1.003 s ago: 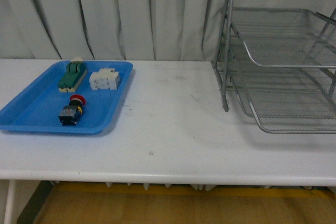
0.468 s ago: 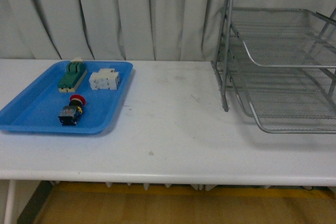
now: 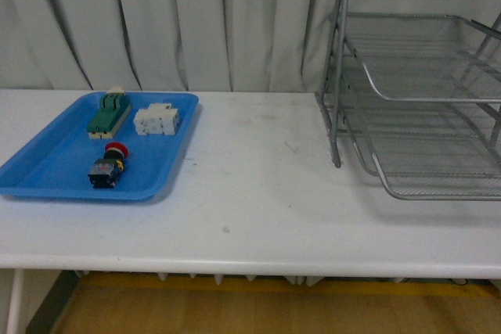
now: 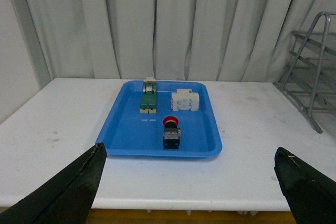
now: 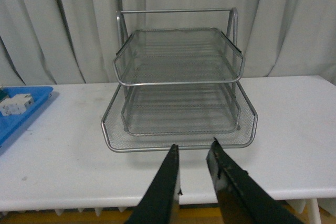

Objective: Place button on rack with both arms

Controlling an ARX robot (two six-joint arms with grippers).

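The button (image 3: 106, 167) lies on its side near the front of a flat blue tray (image 3: 47, 163), red cap pointing toward the curtain; the left wrist view shows the button (image 4: 171, 132) too. The silver wire-mesh rack (image 3: 423, 91) stands at the table's right. Neither arm appears in the front view. My left gripper (image 4: 190, 151) is open, its black fingers spread wide, back from the table's front edge and facing the tray, with nothing between them. Facing the rack (image 5: 178, 77) from the table's front edge, my right gripper (image 5: 193, 148) is slightly open and holds nothing.
On the blue tray (image 4: 207, 145) also rest a green-and-cream block (image 3: 109, 113) and a white terminal block (image 3: 156, 120). A white table (image 3: 250, 193) carries everything; a grey curtain (image 3: 172, 21) hangs behind. Bare tabletop lies between tray and rack.
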